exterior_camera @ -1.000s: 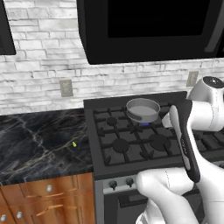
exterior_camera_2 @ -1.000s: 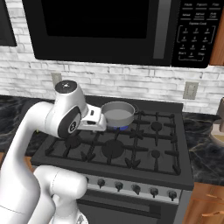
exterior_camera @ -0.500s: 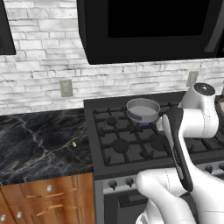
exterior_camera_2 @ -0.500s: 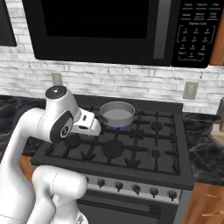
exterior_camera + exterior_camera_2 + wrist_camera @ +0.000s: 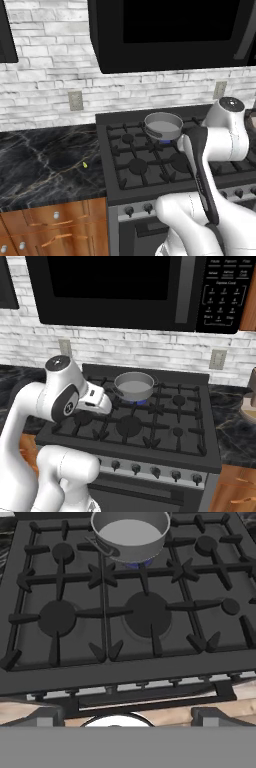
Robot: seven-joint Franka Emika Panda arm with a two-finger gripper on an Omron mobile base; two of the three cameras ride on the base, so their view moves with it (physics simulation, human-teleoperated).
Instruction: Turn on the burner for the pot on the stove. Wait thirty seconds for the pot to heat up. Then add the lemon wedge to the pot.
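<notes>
Hanging above the stove's (image 5: 150, 165) front edge, finger spread impossible to tell, the gripper (image 5: 102, 401) left the lemon wedge (image 5: 85, 164) well off on the counter (image 5: 45, 160) beside the stove's left edge.

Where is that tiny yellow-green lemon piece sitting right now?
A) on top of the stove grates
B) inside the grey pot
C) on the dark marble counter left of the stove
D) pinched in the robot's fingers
C: the lemon wedge lies on the dark marble counter, left of the stove, while the pot shows only a bare pale inside.
</notes>
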